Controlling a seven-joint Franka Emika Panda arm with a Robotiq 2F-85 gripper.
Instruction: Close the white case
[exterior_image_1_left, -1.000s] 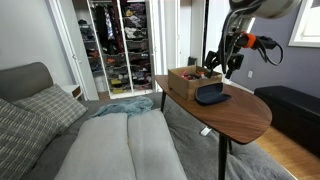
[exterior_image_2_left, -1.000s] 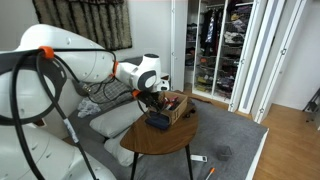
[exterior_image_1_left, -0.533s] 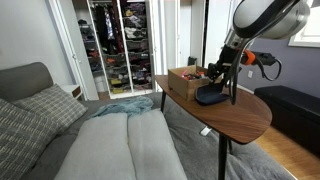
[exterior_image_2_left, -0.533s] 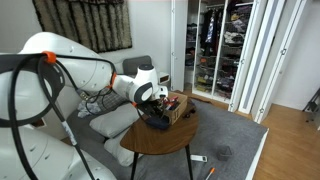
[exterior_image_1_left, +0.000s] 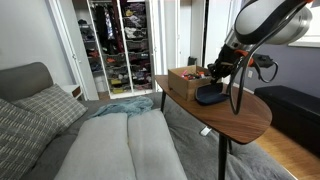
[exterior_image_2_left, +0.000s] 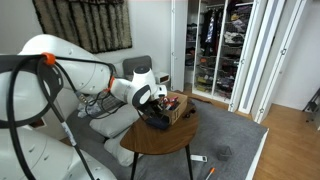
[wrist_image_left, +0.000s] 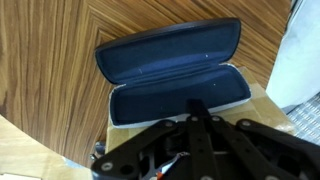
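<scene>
The white case (wrist_image_left: 170, 60) lies open on the wooden table (wrist_image_left: 45, 60). Its dark navy lining faces up, and a pale rim shows along the near half. My gripper (wrist_image_left: 197, 104) is shut with nothing between its fingers, which press together over the near half of the case, close to its front edge. In both exterior views the gripper (exterior_image_1_left: 217, 76) (exterior_image_2_left: 157, 101) hangs just above the white case (exterior_image_1_left: 210, 97) (exterior_image_2_left: 155, 121). Whether the fingertips touch the lining cannot be told.
A brown open-topped cardboard box (exterior_image_1_left: 184, 80) (exterior_image_2_left: 177, 106) stands on the table right behind the case. The oval table (exterior_image_1_left: 245, 118) stands beside a grey sofa (exterior_image_1_left: 120, 145). An open wardrobe (exterior_image_1_left: 118, 45) is at the back, and small items (exterior_image_2_left: 200, 158) lie on the floor.
The gripper has gone from open to shut. The arm has dropped a little towards the open case.
</scene>
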